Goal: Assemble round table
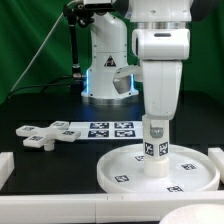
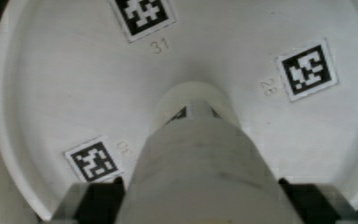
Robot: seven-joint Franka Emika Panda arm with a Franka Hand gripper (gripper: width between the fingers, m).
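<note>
**Leg Held at the Disc Centre**

The hand [image 1: 155, 124] pinches the short, thick white plastic cylinder leg [image 1: 153, 148] upright. The leg's lower end sits at the centre hub of the large rimmed white round disc [image 1: 120, 165] on the black desk [image 1: 40, 108], apparently aligned for joining. All surfaces are smooth, matte and tagged. The white cross-shaped foot piece [image 1: 40, 136] lies apart, beside the marker board [image 1: 105, 129].

The white robot arm [image 1: 165, 50] rises from its base [image 1: 105, 62] behind the large rimmed round white disc [image 1: 110, 166] and hangs its wrist straight down over the disc's centre. The two-finger gripper [image 1: 153, 130] points vertically downward. Its black fingers [image 2: 98, 200] are closed on either side of the short thick white cylinder leg [image 1: 152, 152], which stands upright on that disc.
</note>
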